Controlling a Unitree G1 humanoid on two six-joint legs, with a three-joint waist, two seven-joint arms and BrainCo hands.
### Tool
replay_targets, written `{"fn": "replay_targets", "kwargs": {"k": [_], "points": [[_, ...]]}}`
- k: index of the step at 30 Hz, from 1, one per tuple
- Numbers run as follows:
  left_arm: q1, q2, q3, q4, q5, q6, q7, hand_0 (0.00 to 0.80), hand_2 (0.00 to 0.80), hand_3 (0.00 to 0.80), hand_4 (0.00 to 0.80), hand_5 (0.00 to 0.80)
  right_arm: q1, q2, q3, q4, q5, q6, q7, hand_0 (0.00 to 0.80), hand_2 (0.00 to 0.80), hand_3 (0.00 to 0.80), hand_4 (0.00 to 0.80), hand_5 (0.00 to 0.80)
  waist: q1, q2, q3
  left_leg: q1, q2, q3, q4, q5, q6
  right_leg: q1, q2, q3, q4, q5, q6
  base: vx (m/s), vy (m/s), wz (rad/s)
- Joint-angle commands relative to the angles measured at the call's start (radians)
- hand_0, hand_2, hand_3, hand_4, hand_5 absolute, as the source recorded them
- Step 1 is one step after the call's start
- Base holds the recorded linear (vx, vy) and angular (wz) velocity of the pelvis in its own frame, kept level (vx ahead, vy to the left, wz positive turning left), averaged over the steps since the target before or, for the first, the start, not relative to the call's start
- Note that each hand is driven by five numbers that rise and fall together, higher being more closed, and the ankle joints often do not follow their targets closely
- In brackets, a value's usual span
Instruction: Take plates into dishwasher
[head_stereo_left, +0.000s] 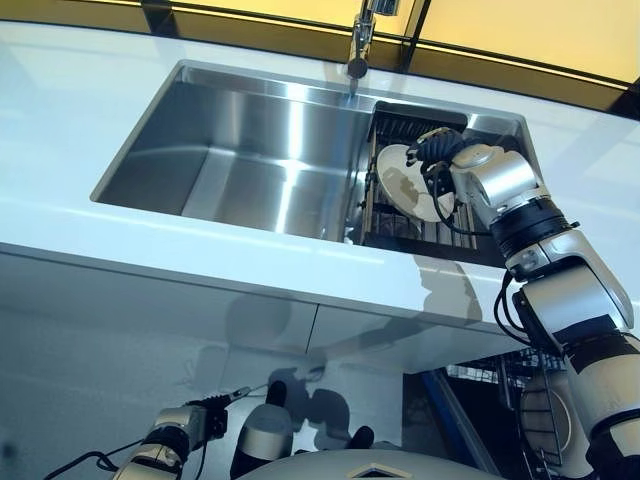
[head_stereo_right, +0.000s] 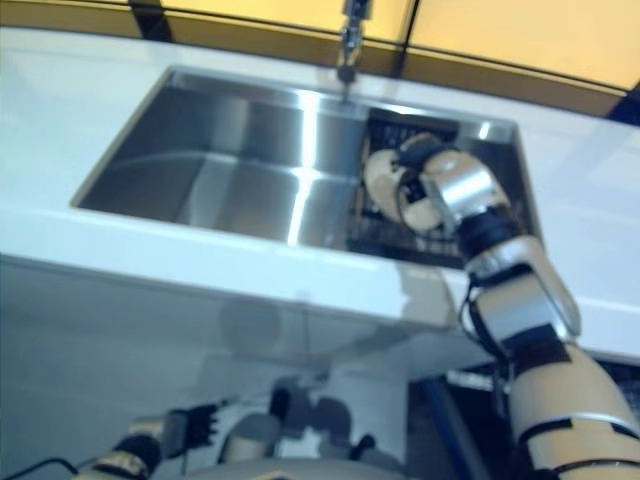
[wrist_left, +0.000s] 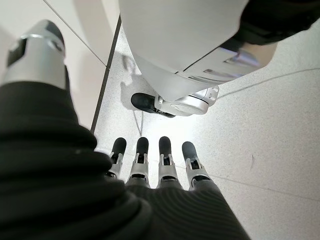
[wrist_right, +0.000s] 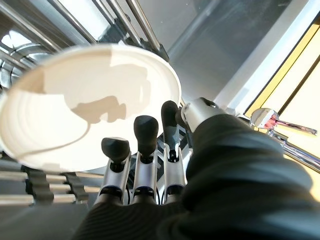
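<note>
From the head, the right hand (head_stereo_left: 437, 150) reaches over the white worktop (head_stereo_left: 90, 230) into the right end of the steel sink (head_stereo_left: 250, 160), where a dark wire rack (head_stereo_left: 395, 225) sits beside the open basin; a white plate (head_stereo_left: 405, 185) stands tilted on edge in that rack, just beside the hand and partly covered by it. The head views do not settle whether the fingers touch the plate. The right wrist view shows more: the fingers (wrist_right: 145, 132) point nearly straight towards the plate (wrist_right: 90, 105), their dark tips at its lower rim, with the thumb lying beside them, and the hand is almost closed, but I cannot tell whether the tips actually rest on the rim. That view also shows the metal bars of the rack (wrist_right: 30, 180) beneath the plate and a part of the tap (wrist_right: 272, 120) past the wrist, whereas the head views show the tap (head_stereo_left: 360, 40) standing at the back edge of the sink. The left hand (head_stereo_left: 205, 420) hangs low in front of the white cabinet front (head_stereo_left: 150, 320); its own wrist view shows the fingers (wrist_left: 165, 150) straight and holding nothing above the speckled floor (wrist_left: 270, 130).
</note>
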Motion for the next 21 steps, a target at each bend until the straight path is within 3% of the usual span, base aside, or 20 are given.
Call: {"fn": "replay_targets", "kwargs": {"k": [1,6,7,8,16,21], "points": [[-0.041,0.045,-0.094,0.041,0.008,-0.011,-0.023,0.0,0.0,0.0,0.0,0.0,-0.139,-0.086,0.087,0.049,-0.088,-0.052,0.014,0.8,0.8,0.8,0.8,0.8,0.037,-0.008,-0.047,0.028,0.009,0.043,-0.009,-0.038,0.017,-0.023,-0.104,0.008,0.11,0.019,0.083,0.0,0.0,0.0],[-0.04,0.052,-0.092,0.038,0.027,-0.01,-0.035,0.0,0.0,0.0,0.0,0.0,-0.135,-0.114,0.103,0.034,-0.181,-0.122,0.105,0.781,0.781,0.781,0.781,0.781,0.032,-0.011,-0.052,0.037,0.009,0.046,-0.01,-0.041,0.018,-0.024,-0.105,0.008,0.116,0.019,0.085,0.0,0.0,0.0],[-0.038,0.051,-0.089,0.034,0.032,-0.006,-0.035,0.0,0.0,0.0,0.0,0.0,-0.132,-0.121,0.112,0.033,-0.213,-0.156,0.125,0.436,0.436,0.436,0.436,0.436,0.031,-0.012,-0.054,0.04,0.008,0.046,-0.01,-0.043,0.018,-0.025,-0.106,0.01,0.116,0.019,0.086,0.0,0.0,0.0],[-0.038,0.054,-0.09,0.035,0.035,-0.004,-0.039,0.0,0.0,0.0,0.0,0.0,-0.133,-0.127,0.12,0.036,-0.252,-0.183,0.122,0.0,0.0,0.0,0.0,0.0,0.031,-0.011,-0.055,0.042,0.008,0.046,-0.01,-0.042,0.019,-0.024,-0.106,0.008,0.118,0.019,0.086,0.0,0.0,0.0],[-0.033,0.064,-0.1,0.053,0.061,-0.028,-0.059,0.0,0.0,0.0,0.0,0.0,-0.106,-0.133,0.17,0.099,-0.493,-0.282,0.146,0.0,0.0,0.0,0.0,0.0,0.043,-0.014,-0.05,0.042,0.009,0.044,-0.009,-0.048,0.025,-0.029,-0.105,0.008,0.123,0.019,0.09,0.006,-0.018,0.0],[-0.038,0.073,-0.1,0.058,0.068,-0.05,-0.072,0.0,0.0,0.0,0.0,0.0,-0.037,-0.127,0.187,0.08,-0.531,-0.315,0.1,0.0,0.0,0.0,0.0,0.0,0.045,-0.008,-0.031,0.019,0.011,0.042,-0.006,-0.043,0.028,-0.049,-0.104,0.011,0.124,0.024,0.089,-0.057,-0.03,0.0]]}}
